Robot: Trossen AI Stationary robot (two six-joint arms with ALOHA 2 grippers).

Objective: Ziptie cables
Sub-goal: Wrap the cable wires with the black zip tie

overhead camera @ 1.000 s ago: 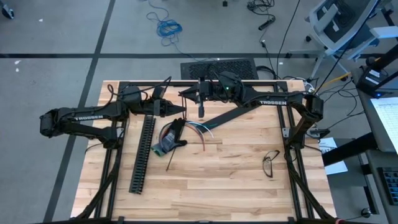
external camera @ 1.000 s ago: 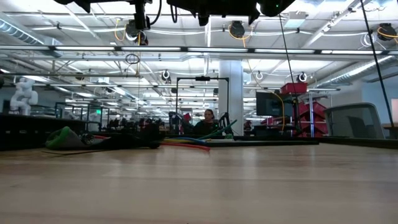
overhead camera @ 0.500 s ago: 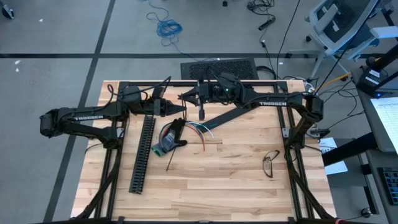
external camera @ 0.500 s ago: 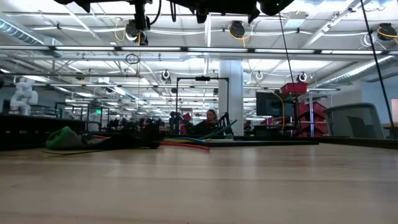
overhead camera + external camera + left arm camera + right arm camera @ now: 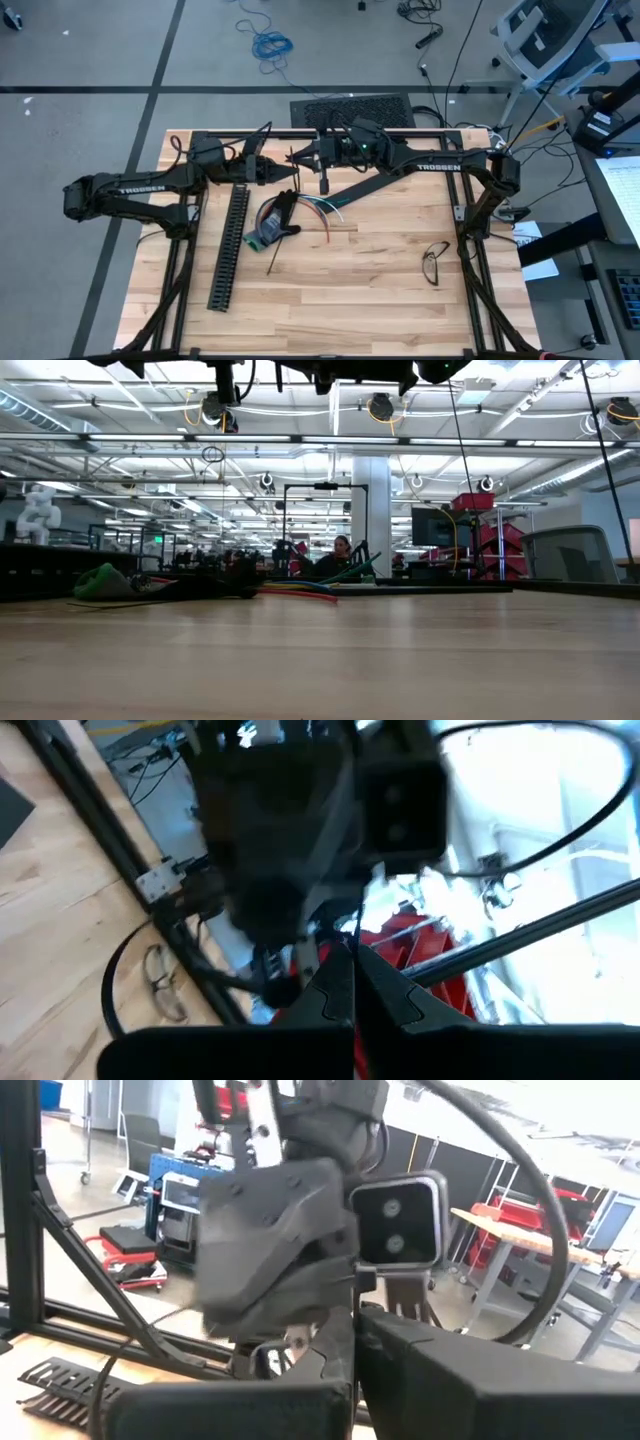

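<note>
Your loose bundle of thin coloured cables [image 5: 300, 212] lies mid-worktop toward the far edge, beside the long black slotted plastic channel [image 5: 230, 245]. Left gripper [image 5: 291, 177] and right gripper [image 5: 297, 155] both clenched empty above them.

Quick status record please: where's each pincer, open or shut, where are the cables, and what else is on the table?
left pincer: shut, empty, raised at the table's far edge
right pincer: shut, empty, facing the left one
cables: loose on the table, below both pincers, untouched
slotted channel: left of the cables
glasses: right side of the table
</note>
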